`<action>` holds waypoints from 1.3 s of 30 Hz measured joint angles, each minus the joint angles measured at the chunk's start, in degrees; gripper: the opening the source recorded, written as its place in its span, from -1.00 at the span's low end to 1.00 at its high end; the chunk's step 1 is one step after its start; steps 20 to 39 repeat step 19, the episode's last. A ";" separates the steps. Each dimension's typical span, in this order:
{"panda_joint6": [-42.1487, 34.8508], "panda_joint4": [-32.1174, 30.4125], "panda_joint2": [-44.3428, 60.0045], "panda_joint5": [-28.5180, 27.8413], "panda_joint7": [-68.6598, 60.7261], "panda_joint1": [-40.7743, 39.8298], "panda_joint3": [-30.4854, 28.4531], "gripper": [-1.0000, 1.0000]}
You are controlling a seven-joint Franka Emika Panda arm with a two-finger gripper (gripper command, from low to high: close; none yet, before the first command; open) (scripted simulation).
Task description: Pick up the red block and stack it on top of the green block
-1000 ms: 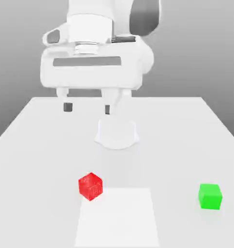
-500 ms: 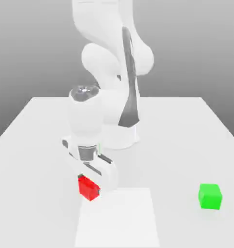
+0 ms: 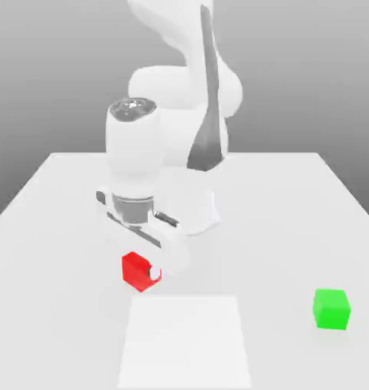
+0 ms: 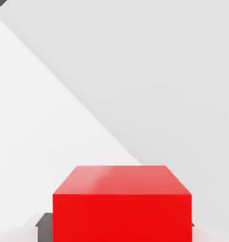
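Red block (image 3: 137, 270) lifted off the white table (image 3: 58, 228), jaws clamped on it, plain grey backdrop

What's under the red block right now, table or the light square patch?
The red block, clamped in the gripper, is held above the far left corner of the light patch, partly over bare table.

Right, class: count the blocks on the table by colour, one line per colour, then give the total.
Red block: 1
Green block: 1
Total: 2 blocks
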 joint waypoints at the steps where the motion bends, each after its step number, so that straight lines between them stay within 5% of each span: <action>1: -0.91 1.39 0.47 -0.08 0.56 2.28 1.66 -1.00; 10: -8.37 14.35 6.06 -0.89 5.79 26.68 14.17 -1.00; 15: -1.27 16.02 15.27 -7.76 11.18 28.91 11.08 -1.00; 16: 0.09 16.12 16.81 -8.97 12.07 29.47 10.28 1.00; 39: 0.09 16.12 16.81 -8.97 12.07 29.47 10.28 1.00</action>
